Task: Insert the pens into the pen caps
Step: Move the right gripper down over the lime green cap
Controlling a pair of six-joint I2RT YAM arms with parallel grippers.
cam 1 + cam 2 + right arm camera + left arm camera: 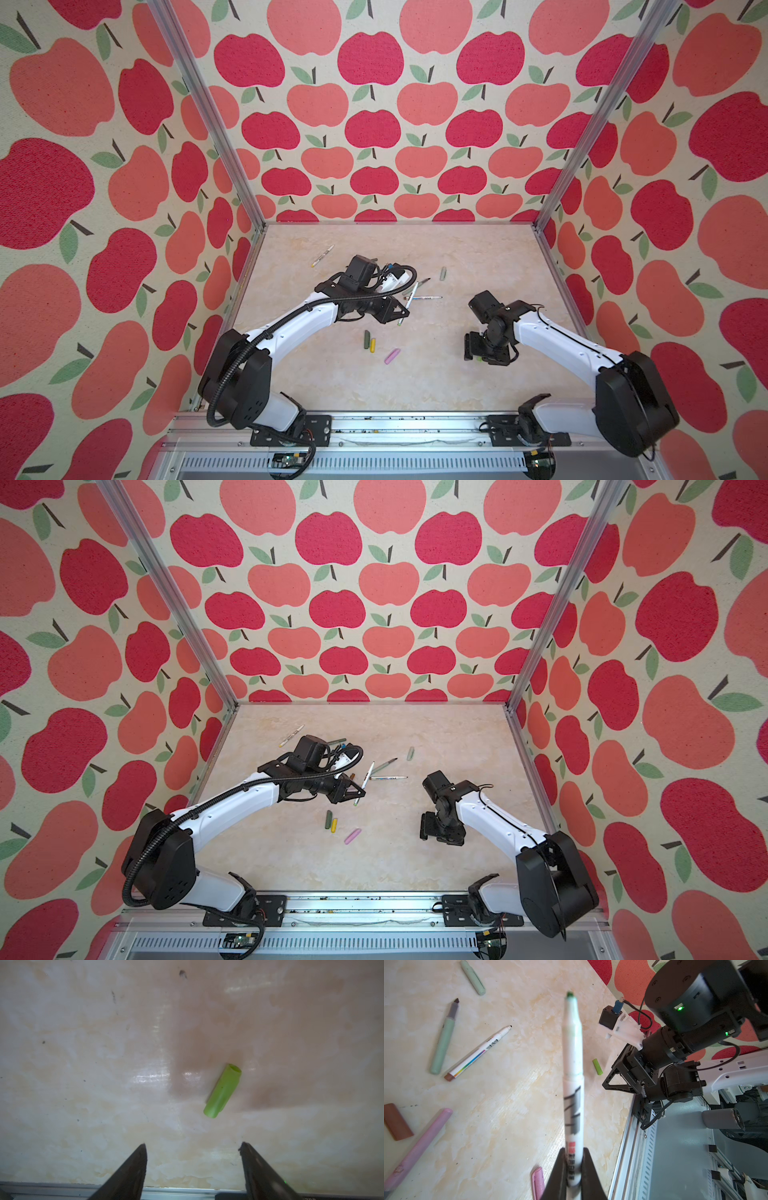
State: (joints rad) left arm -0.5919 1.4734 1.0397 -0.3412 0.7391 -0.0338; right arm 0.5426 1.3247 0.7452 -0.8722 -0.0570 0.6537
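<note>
Left claw (574, 1153) is clamped on a white pen (573, 1076), gripping the printed barrel. The rest of the pen sticks out from the claw over the desk (508, 1115), green tip bare. We see print on the barrel: big slanted dark-grey strokes, a red block below them, then a row of dark characters by the fingers. All of it is blurred, so we can't read it.

Right claw (193, 1146) is spread wide, holds nothing and points down at the desk. The lime cap (223, 1091) lies flat just beyond its fingertips, touching neither, with its open end away from the claw.

Also on the desk, left wrist view:
- A second white pen (477, 1053) with a rainbow stripe and brown end. It has the same slanted strokes plus small red writing, too small to read.
- A sage pen (444, 1039) just beside it, dark tip bare.
- A sage cap (473, 977), apart from both.
- A brown cap (396, 1122) next to a pink pen (419, 1147).

In both top views a dark green cap (367, 339) and a yellow cap (373, 345) lie side by side, with a pink cap (392, 356) near them. A third white pen (323, 256) lies alone toward the far left.
</note>
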